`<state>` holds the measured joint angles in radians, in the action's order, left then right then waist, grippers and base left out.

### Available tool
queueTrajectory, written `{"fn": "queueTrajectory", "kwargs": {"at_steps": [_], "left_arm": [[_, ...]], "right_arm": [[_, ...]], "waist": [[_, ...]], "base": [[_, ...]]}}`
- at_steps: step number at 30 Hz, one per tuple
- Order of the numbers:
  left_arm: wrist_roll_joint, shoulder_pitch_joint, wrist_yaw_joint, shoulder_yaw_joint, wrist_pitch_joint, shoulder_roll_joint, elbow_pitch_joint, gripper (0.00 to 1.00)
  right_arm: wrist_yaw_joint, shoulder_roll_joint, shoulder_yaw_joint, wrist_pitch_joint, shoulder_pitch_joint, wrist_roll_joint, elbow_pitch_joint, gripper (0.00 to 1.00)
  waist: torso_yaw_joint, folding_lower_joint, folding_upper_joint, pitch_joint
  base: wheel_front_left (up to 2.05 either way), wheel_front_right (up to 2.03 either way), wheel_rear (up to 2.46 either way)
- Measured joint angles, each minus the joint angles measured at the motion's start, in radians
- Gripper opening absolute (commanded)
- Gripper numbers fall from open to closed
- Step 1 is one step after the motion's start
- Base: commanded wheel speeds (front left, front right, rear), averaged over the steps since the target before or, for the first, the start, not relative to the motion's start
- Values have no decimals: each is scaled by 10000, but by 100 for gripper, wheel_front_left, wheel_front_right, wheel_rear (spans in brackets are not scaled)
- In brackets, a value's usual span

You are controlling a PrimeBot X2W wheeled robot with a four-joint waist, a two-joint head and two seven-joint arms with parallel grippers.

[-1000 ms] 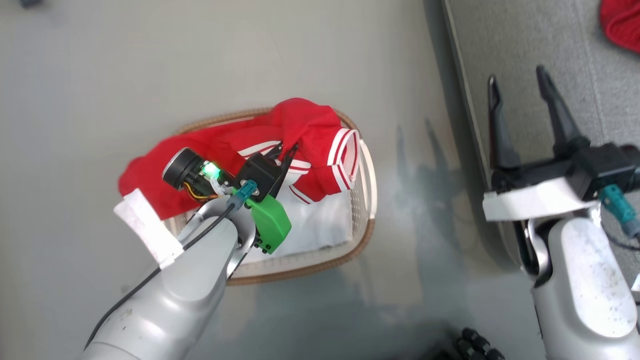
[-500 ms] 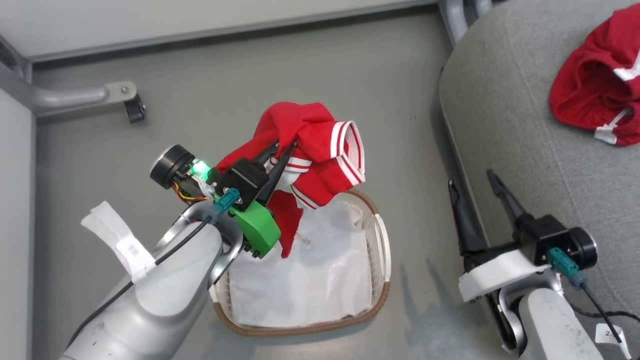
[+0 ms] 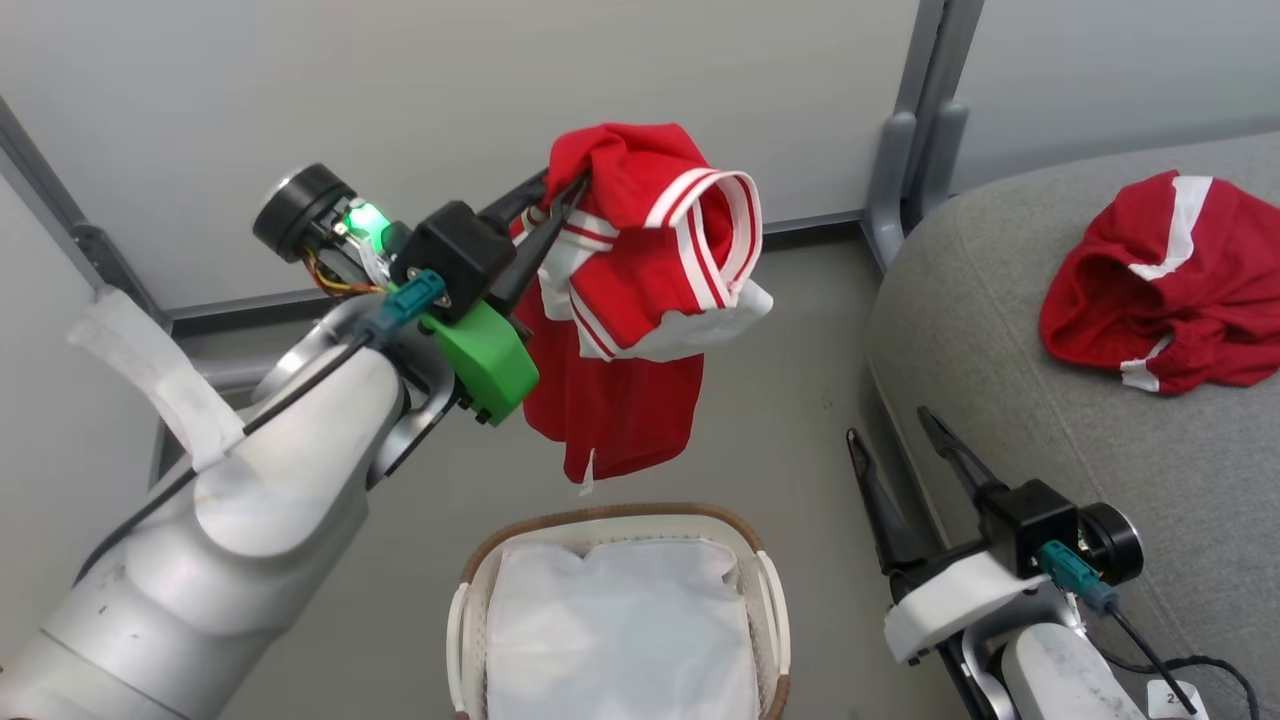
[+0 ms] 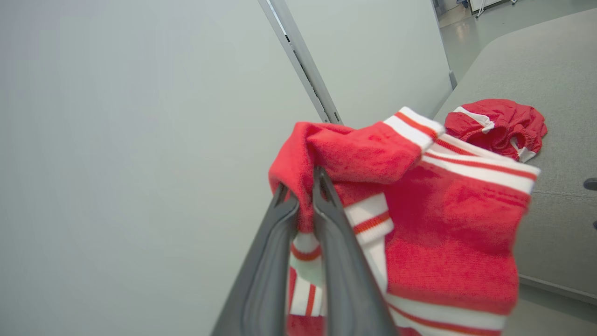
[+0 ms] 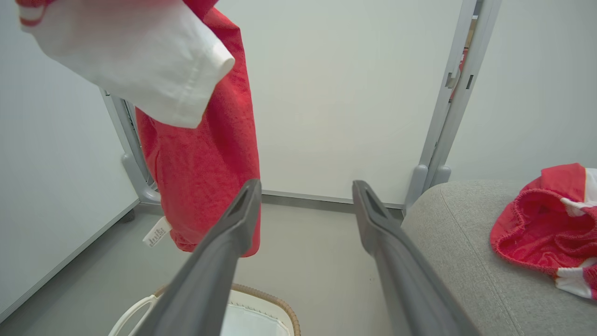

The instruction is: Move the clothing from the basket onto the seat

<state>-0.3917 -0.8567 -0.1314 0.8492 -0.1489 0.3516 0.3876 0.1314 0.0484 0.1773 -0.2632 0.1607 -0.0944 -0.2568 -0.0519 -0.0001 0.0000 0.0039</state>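
— Is the red shirt point(image 3: 640, 260) out yet?
— Yes. My left gripper point(image 3: 568, 192), pinched on it, now hangs it upper centre, clear above the basket point(image 3: 470, 600). My right gripper point(image 3: 886, 425) gapes empty, lower right. Next comes the seat point(image 3: 1000, 330), at right.

Pale matte wall panels point(image 3: 300, 90) stand behind, joined by a grey metal post point(image 3: 915, 110); a dark skirting strip point(image 3: 810, 228) meets the smooth grey floor point(image 3: 790, 400), under soft, even light
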Motion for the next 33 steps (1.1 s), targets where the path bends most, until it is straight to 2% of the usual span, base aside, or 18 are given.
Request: {"fn": "queueTrajectory", "kwargs": {"at_steps": [10, 17, 26, 33], "left_arm": [[-416, -726, 2, -38, 305, -217, 111, 0], [-514, -866, 82, -42, 391, -395, 230, 0], [-798, -1406, 445, -67, 876, -1206, 100, 0], [-842, -1801, 491, 79, 966, -1856, 157, 0]], "right_arm": [[0, -4, 1001, 0, 685, -311, -54, 100], [0, -2, 1875, 0, 1209, -529, -784, 100], [0, -4, 3490, 0, 2588, -1860, -2347, 100], [0, 4, 4098, 0, 3567, -2650, -3170, 100]], "waist": [[29, 0, 0, -478], [114, 0, 0, -505], [394, 0, 0, -514], [657, 0, 0, -520]], "base": [[0, 0, 0], [0, 0, 0], [0, 0, 0], [0, 0, 0]]}}
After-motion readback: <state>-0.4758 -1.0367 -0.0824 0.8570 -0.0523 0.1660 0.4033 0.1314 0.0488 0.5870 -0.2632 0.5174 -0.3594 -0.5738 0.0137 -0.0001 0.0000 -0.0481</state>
